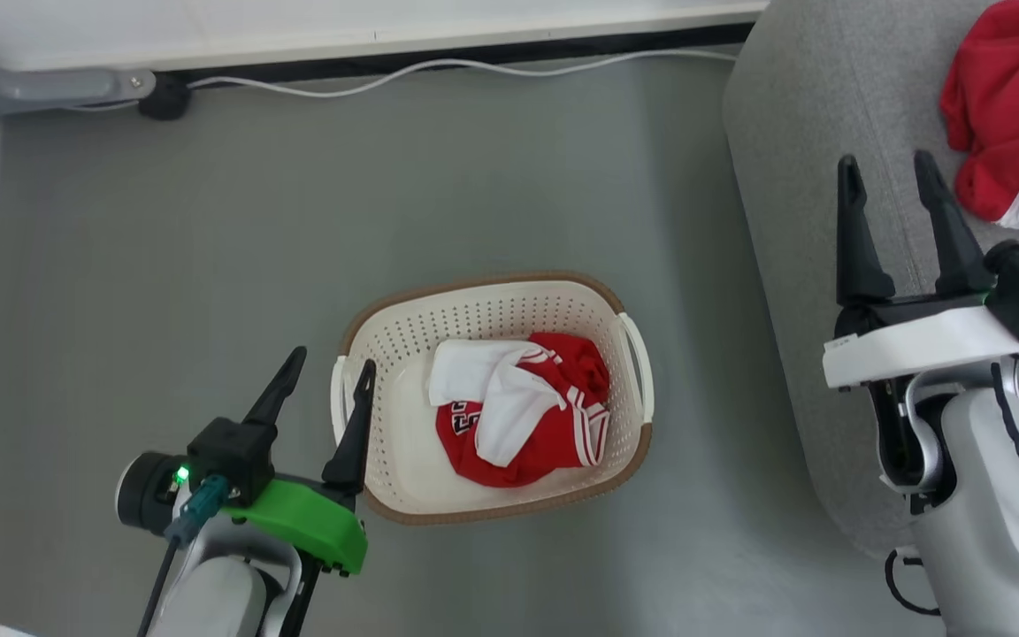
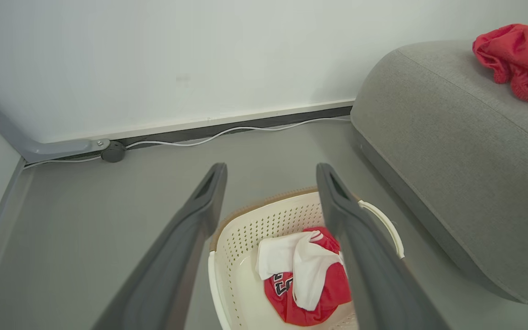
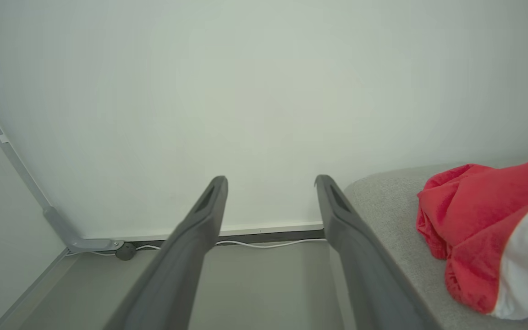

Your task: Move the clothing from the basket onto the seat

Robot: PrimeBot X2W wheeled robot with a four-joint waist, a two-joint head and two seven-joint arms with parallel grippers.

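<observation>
The grey floor (image 1: 209, 265) is taking up most of the head view. The light-grey sofa (image 1: 810, 133) is curving down the right side of the frame. One red garment (image 1: 1005, 88) is already lying bunched on it at the upper right.

The cream basket (image 1: 474, 285) is sitting on the floor at centre frame, well apart from the sofa. Inside it the remaining red and white clothing (image 1: 527, 442) is lying crumpled, with a white panel folded over the red. So I'm judging the job part done, with this piece left to fetch.

At the lower left, the left jaws are standing wide apart and empty. One tip is looking level with the basket's left handle, though I cannot tell whether it is touching. At the right of the frame, the right jaws are standing apart too, holding nothing, over the sofa's edge.

Trouble, as I'm seeing it, is lying with that near tip: coming down there, it could be striking the rim and shoving or tipping the light basket. A pinch on the white fold alone could be leaving the rest trailing, so the piece may be slipping onto the floor short of the sofa.
</observation>
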